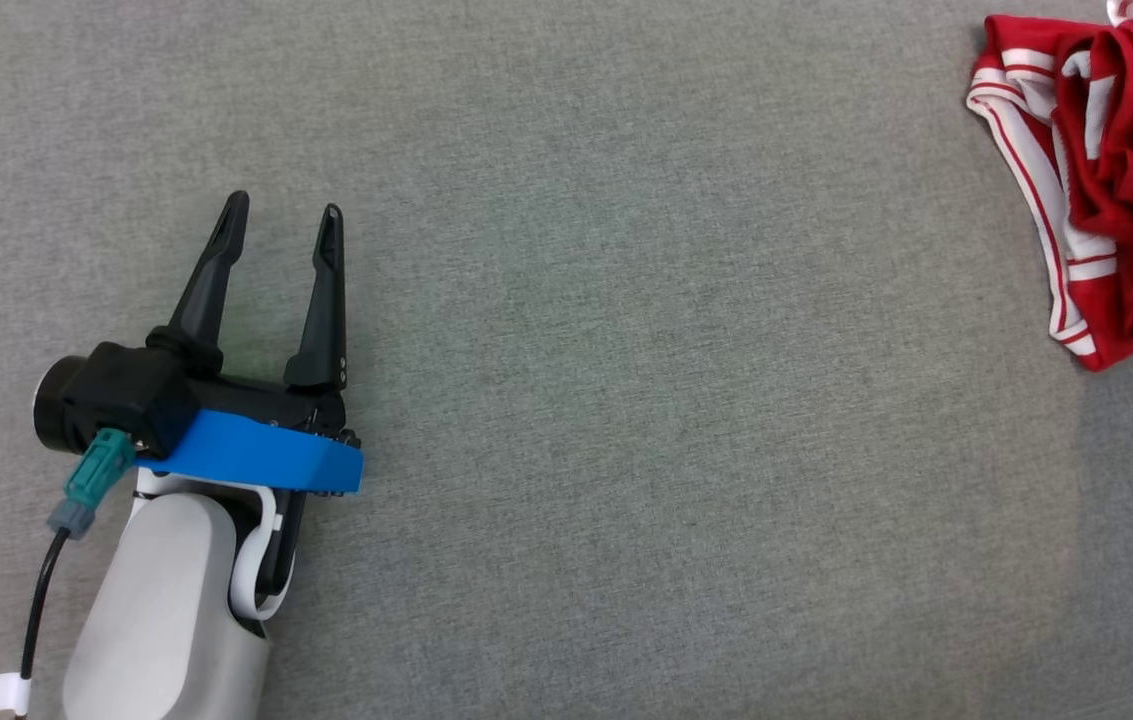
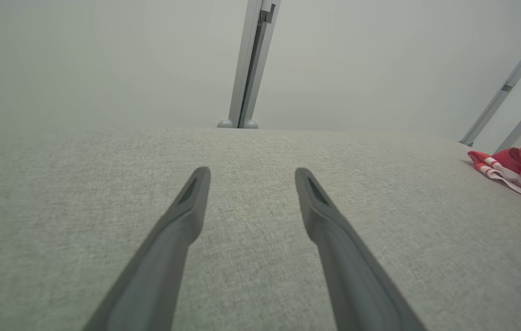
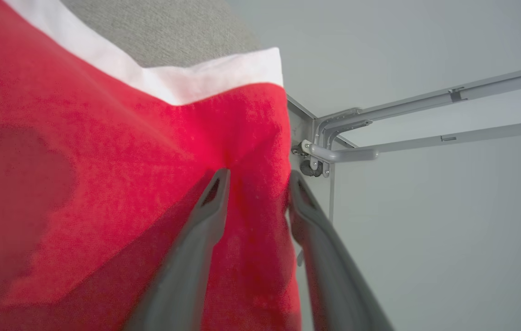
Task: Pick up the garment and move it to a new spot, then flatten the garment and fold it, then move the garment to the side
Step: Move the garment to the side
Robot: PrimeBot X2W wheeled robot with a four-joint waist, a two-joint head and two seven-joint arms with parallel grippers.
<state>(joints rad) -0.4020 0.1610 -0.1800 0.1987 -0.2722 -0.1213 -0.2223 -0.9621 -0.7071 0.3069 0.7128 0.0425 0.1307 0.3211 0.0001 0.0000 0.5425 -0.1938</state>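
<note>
Red garment well to the right of left tool, spread wide, empty, right tool half-parted around it, grip unclear

Your left pincer is at the left of the grey fabric-covered bench; the crumpled red-and-white garment lies far right.

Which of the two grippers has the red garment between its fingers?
The right gripper: the garment lies between its fingers. The left gripper stands open over bare grey surface.

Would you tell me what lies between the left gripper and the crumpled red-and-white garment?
In the head view, only bare grey woven surface separates the left gripper from the crumpled red-and-white garment.
</note>
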